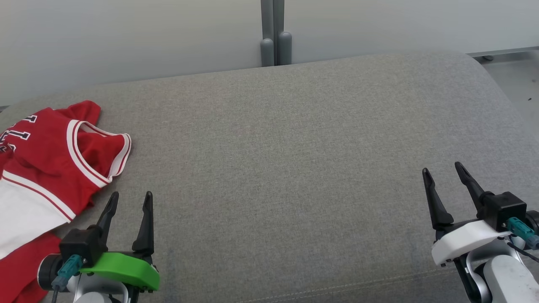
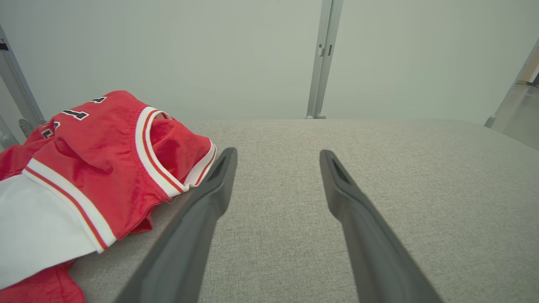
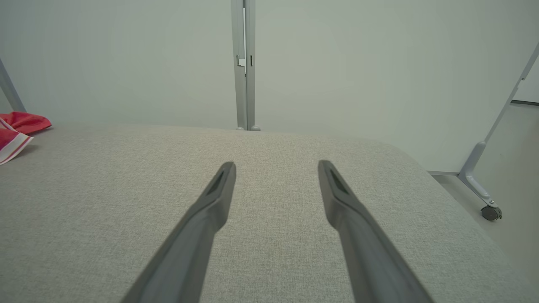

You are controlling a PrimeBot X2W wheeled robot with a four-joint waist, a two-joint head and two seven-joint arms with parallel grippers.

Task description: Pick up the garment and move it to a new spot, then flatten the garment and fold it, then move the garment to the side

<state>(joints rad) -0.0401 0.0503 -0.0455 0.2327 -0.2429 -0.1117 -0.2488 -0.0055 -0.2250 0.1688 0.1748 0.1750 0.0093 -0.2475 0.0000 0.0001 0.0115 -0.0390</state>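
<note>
Head view puts the crumpled red jersey shirt with white sleeves [image 1: 46, 160] at the far left of the grey fabric cushion [image 1: 286, 168], cut off by the frame, its black lettering partly hidden. Left tool [image 1: 131, 194] sits just beside it, fingers apart; right tool [image 1: 442, 167], well away, likewise.

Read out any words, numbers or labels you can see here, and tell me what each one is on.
Jersey: black lettering with a white outline, creased and cut off at the picture's edge. Two strokes might be "LL", but no whole word or number can be read.
Nothing else here bears readable text.
</note>
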